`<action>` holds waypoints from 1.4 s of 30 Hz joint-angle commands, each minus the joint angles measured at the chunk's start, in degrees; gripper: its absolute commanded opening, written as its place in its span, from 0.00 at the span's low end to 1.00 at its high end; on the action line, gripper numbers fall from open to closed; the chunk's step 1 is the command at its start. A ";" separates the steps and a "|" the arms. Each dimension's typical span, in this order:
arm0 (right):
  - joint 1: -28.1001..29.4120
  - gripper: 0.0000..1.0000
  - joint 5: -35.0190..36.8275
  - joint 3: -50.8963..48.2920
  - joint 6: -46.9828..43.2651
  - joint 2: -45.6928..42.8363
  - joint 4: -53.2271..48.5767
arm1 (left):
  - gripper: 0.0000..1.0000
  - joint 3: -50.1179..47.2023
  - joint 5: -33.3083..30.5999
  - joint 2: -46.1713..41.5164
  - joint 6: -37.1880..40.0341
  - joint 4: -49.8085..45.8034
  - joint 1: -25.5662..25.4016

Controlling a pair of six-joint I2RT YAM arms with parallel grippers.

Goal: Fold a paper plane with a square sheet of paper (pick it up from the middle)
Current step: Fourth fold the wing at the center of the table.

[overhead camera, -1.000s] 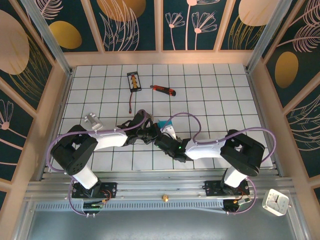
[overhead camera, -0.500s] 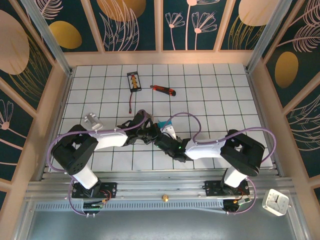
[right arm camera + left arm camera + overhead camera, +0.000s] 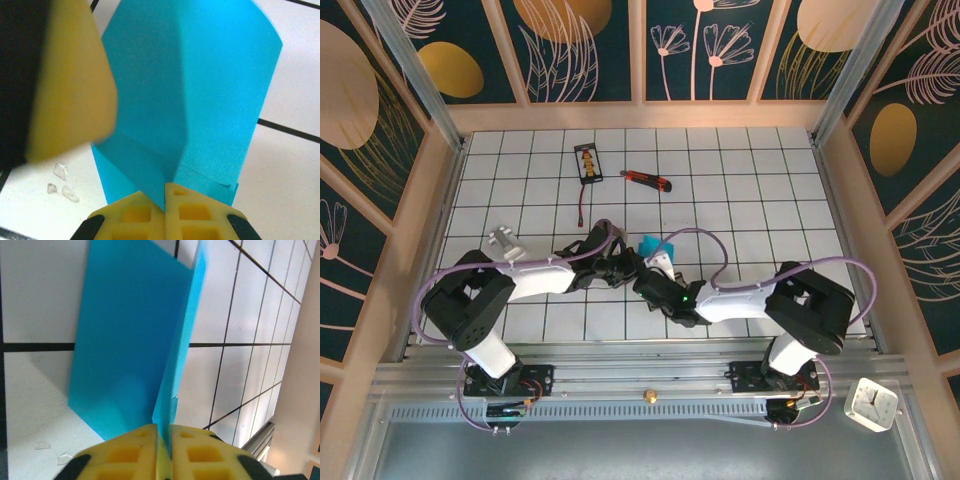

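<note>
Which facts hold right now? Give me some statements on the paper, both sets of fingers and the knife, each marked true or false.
1. The left fingers are shut on the blue paper. True.
2. The right fingers are open and hold nothing. False: they are shut on the blue paper too.
3. The utility knife lies on the table, apart from the paper. True.
4. The paper lies flat and unfolded. False: it is creased, with a flap raised.
</note>
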 commanded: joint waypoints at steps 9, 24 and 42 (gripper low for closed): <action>-4.77 0.00 -12.90 -13.01 -0.88 -13.06 16.27 | 0.32 -2.63 -6.47 -8.93 -1.35 -2.98 1.73; -10.85 0.00 -23.91 -22.40 11.24 -15.64 31.27 | 0.00 1.97 -2.72 2.77 -1.00 3.27 0.27; -12.32 0.00 -22.95 -26.86 23.79 -15.21 36.29 | 0.00 2.81 -6.59 9.58 2.45 4.83 -0.04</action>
